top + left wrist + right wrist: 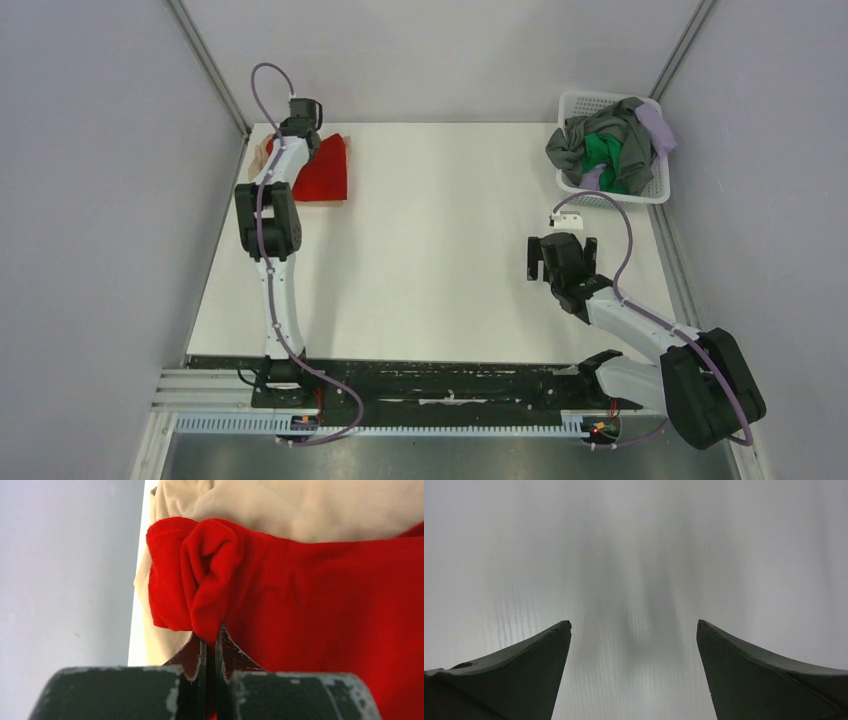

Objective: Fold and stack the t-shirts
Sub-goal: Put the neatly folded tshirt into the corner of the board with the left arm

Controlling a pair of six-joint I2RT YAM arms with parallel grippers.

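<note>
Your left gripper (212, 632) is pinching the red shirt (325, 610) right beside the wall (65, 570).
Your right gripper (634, 622) is hanging wide open over the table (450, 250).

- Left arm (270, 215), mine: white link segments, bulky black joint housings, black camera block at wrist.
- Lavender cable (254, 88): clipped along links, loose loop near wrist.
- Right arm (640, 325), mine: same white links, large black joints, second lavender cable (628, 245), small white tab beside wrist.
- Left gripper (212, 632): black fingers, paint chipped to grey-white along edges.
- Right gripper (634, 625): two dark grey fingers, curved, tapering to points.
- Mounting rail (440, 385) under both bases: black, scuffed white.
</note>
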